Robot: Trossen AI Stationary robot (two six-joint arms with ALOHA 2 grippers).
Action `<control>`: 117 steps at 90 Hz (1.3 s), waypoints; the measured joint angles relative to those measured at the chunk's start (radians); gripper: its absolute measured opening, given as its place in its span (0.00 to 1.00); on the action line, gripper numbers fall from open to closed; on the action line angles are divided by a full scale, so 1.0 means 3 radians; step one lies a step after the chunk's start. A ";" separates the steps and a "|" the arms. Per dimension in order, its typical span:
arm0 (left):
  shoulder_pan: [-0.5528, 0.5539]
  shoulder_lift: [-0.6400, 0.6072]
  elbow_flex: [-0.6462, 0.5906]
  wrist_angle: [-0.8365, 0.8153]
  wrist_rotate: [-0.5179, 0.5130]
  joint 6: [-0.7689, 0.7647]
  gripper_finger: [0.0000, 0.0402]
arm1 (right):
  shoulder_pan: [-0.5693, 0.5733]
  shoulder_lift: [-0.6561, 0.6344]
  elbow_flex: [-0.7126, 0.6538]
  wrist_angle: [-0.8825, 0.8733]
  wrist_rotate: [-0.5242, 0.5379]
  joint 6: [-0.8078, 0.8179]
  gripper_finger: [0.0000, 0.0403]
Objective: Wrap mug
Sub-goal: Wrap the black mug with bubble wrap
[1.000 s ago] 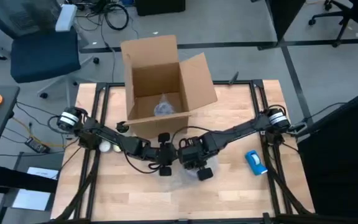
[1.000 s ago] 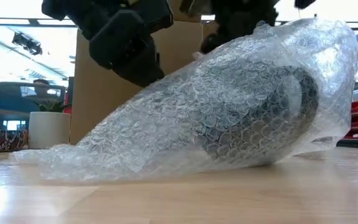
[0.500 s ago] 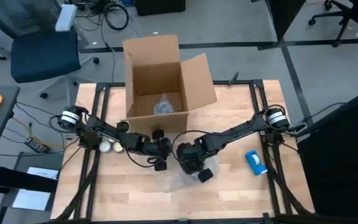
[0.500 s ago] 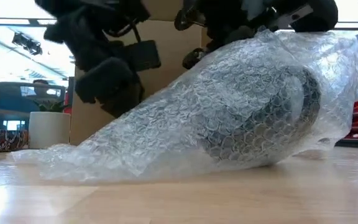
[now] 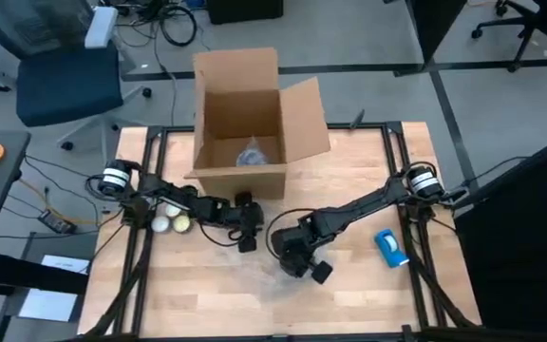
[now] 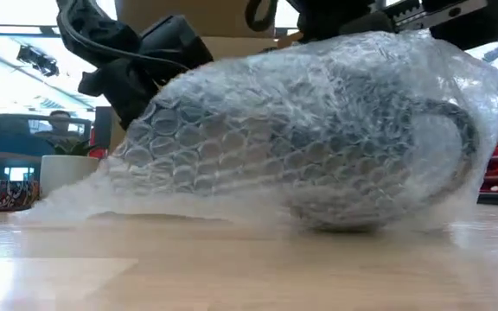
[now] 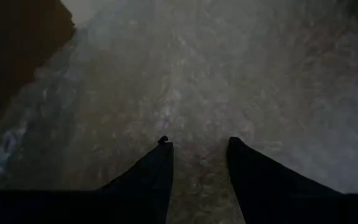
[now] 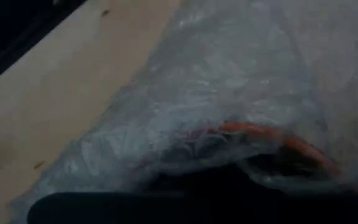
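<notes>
Two arms meet near the middle of the table (image 5: 368, 294), in front of an open cardboard box (image 5: 245, 123). Between them lies the mug (image 6: 344, 147), on its side and covered in bubble wrap (image 6: 232, 155). In the low view its body runs lengthwise across the picture, the dark handle (image 6: 461, 138) at the picture's right end and a loose tail of wrap trailing flat onto the wood toward the left. Which end is the mouth cannot be told there; the right wrist view shows a curved orange rim (image 8: 272, 137) through the wrap close to that camera.

The left gripper (image 7: 199, 146) is just beside the bundle on the box side, its two fingers (image 7: 151, 168) a narrow gap apart with the wrap right in front of the tips; whether they pinch it cannot be told. The right gripper (image 5: 297, 258) sits over the bundle from the other side, and whether it is open or closed on anything cannot be told.

Three pale round things lie near the left arm, and a blue object (image 5: 390, 247) lies well apart near the right arm. Inside the box is another wrapped bundle (image 5: 252, 152).
</notes>
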 joint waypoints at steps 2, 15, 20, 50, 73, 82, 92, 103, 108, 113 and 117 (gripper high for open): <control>0.0007 0.0002 -0.0001 0.0010 0.0000 0.0025 0.33 | 0.0001 0.0000 0.0000 0.0019 -0.0011 0.0000 0.00; 0.0027 0.0006 -0.0003 0.0053 0.0000 0.0071 0.33 | 0.0016 0.0000 -0.0001 0.0180 -0.0155 0.0000 0.00; 0.0027 0.0006 -0.0001 0.0051 -0.0001 0.0071 0.33 | 0.0014 0.0000 -0.0001 0.0258 -0.0245 0.0001 0.00; 0.0022 0.0014 -0.0001 0.0147 -0.0010 0.0090 0.33 | -0.0060 0.0000 0.0003 0.0378 -0.0372 0.0091 0.00; 0.0022 0.0023 0.0275 -0.0062 -0.0042 0.0301 0.33 | -0.0125 0.0000 0.0004 0.0455 -0.0367 0.0253 0.00; 0.0019 0.0020 0.0473 -0.0406 -0.0144 0.0438 0.33 | -0.0128 0.0054 0.0013 0.0503 -0.0379 0.0370 0.00; 0.0019 -0.0023 0.0695 -0.0916 -0.0319 0.0551 0.33 | -0.0132 0.0188 0.0017 0.0513 -0.0437 0.0514 0.00; -0.0027 -0.0228 0.0791 -0.1333 -0.0385 0.0588 0.33 | -0.0107 0.0249 0.0025 0.0453 -0.0321 0.0634 0.00; -0.0079 -0.0352 0.0791 -0.1526 -0.0455 0.0558 0.33 | -0.0107 0.0250 0.0024 0.0453 -0.0305 0.0660 0.00; -0.0135 -0.0488 0.0790 -0.1713 -0.0573 0.0484 0.33 | -0.0107 0.0244 0.0027 0.0449 -0.0302 0.0671 0.00; -0.0195 -0.0612 0.0790 -0.1835 -0.0691 0.0398 0.33 | -0.0108 0.0244 0.0056 0.0413 -0.0283 0.0702 0.00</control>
